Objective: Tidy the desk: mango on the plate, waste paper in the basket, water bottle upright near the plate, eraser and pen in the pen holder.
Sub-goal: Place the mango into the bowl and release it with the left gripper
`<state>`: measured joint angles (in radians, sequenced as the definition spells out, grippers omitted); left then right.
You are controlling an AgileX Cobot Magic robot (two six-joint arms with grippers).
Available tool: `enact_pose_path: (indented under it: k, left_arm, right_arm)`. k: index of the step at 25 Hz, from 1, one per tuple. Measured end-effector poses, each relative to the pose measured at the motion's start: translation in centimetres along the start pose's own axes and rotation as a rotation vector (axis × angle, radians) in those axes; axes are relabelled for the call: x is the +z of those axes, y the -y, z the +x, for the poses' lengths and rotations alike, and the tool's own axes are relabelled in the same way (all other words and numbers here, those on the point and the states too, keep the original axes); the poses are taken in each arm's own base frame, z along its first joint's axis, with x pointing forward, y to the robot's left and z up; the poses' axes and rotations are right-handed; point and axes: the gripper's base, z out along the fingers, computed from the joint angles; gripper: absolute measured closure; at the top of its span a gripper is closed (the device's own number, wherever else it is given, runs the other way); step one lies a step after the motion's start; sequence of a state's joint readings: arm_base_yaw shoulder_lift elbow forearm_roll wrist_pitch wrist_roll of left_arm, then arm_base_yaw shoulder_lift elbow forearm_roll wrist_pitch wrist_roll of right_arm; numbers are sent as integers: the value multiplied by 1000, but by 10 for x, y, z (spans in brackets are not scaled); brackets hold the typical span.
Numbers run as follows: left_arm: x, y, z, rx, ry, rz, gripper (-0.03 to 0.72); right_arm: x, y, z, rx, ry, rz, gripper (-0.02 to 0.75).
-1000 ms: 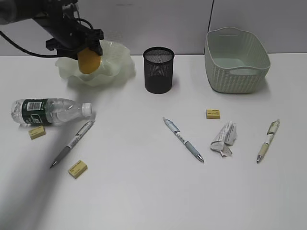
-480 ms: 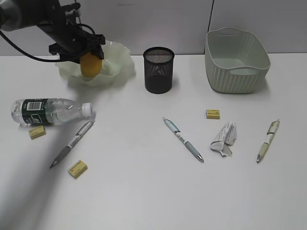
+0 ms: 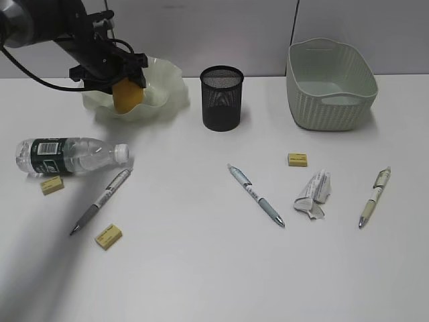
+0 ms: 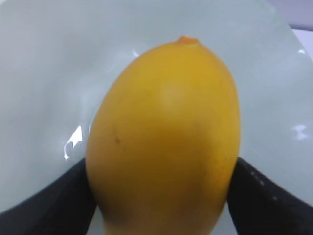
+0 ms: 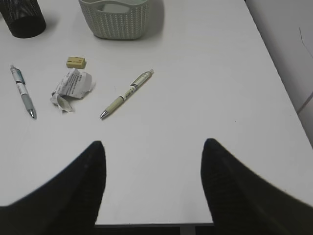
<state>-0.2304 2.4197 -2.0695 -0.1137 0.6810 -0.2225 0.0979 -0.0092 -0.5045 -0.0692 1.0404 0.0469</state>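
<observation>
The left hand (image 3: pixel 124 77) grips the smooth yellow-orange oval mango (image 3: pixel 126 96) by its flanks, black fingers (image 4: pixel 254 196) pressed to either side, and holds it over the pale green glass plate with the ruffled rim (image 3: pixel 167 84) — low inside the bowl, though I cannot tell whether the fruit touches the glass. Gripped across its narrow width and hung point-down, it looks ready to be set in the hollow, where it should not roll. The right hand (image 5: pixel 152 183) hangs open and empty above the white tabletop (image 3: pixel 214 268) at the near right corner, presumably waiting its turn. The rest lies scattered: the clear plastic water bottle with the dark green label (image 3: pixel 67 155) on its side at the left, well apart from the black wire-mesh pen holder (image 3: pixel 221 97); three pens and three small yellow erasers spread about; the crumpled white waste paper (image 3: pixel 313 193) in front of the sage-green woven-look basket (image 3: pixel 330 84) — near it, not in it.
</observation>
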Motion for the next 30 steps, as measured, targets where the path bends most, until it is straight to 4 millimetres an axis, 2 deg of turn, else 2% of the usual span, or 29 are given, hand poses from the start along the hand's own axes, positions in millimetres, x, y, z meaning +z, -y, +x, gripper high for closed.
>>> enact_pose_path:
  k: [6,12,17,22,27,30]
  left_arm:
    - [0,1,0,48,7,-29,85]
    - [1,12,1,99,41,-30,100]
    - [1,18,2,109,49,-22,26]
    - [1,17,3,117,37,-33,20]
    - [-6,16,2,131,14,-51,20]
    - [-21,18,-1,130,-11,-58,31]
  right_arm:
    - [0,0,0,0,0,0,247]
    - [0,0,0,0,0,0,247]
    - [0,0,0,0,0,0,247]
    - [0,0,0,0,0,0,247]
    - [0,0,0,0,0,0,247]
    - [0,0,0,0,0,0,247]
